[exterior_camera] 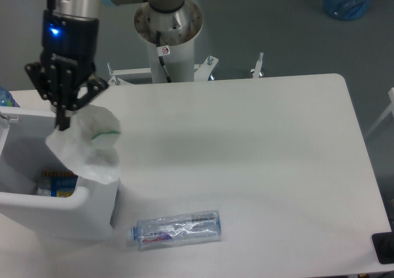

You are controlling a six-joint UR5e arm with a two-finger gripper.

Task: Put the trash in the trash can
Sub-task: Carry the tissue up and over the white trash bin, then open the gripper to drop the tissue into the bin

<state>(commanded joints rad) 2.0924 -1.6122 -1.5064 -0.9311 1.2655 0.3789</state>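
A: Claw (63,121) state?
B: Clenched on the cup (89,144), pinching its top edge. Cup hangs below the fingers, over the right rim of the bin (68,216) at the table's (277,167) left side.
A: Bottle (177,228)?
B: Lying flat on the table near the front edge, just right of the bin, untouched.

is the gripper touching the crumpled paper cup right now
Touching. In the fixed camera view the gripper is shut on the upper edge of the paper cup, which hangs from it over the trash can.
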